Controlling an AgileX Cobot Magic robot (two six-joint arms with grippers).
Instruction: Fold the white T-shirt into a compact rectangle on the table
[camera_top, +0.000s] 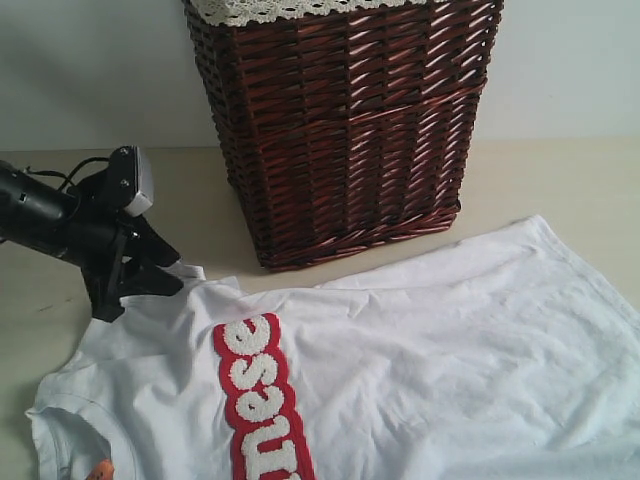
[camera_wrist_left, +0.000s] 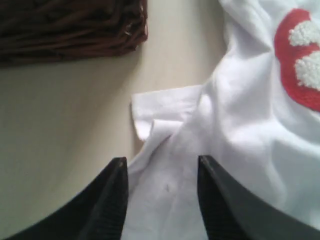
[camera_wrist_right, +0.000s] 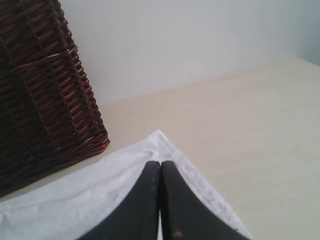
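Shirt: we see the white shirt (camera_top: 430, 350) spread wrinkled over the front of the tabletop (camera_top: 560, 180). It runs out of the exterior view at the bottom and the right.
Letters: fuzzy white letters (camera_top: 258, 390) on a red band run down the shirt's left part in that view. The lowest ones are cut off by the edge.
Tag: a small orange tag (camera_top: 100, 470) shows at the collar, in the bottom left corner of the exterior view.
Sleeve: a short sleeve (camera_wrist_left: 162, 107) lies on the tabletop just ahead of the left claw, its edge folded over on itself.
Left claw: we find the left claw (camera_wrist_left: 161, 167) fairly wide, its two black fingers apart, with shirt cloth lying in the gap beneath them. Neither finger visibly pinches the cloth. In the exterior view it sits at the shirt's far left edge, left of the basket.
Right claw: the right claw (camera_wrist_right: 160, 167) is closed, its fingers pressed together over the shirt near the hem corner. It does not touch the cloth. It is out of the exterior view.
Hem corner: the hem corner (camera_wrist_right: 159, 134) lies flat on the tabletop, near the basket's base but apart from it.
Basket: the dark red-brown wicker basket (camera_top: 350, 130) stands upright behind the shirt, with white lace trim (camera_top: 290, 10) at its rim. The shirt's far edge lies just beside its base.
Wall: a pale wall (camera_top: 80, 70) rises behind the tabletop.
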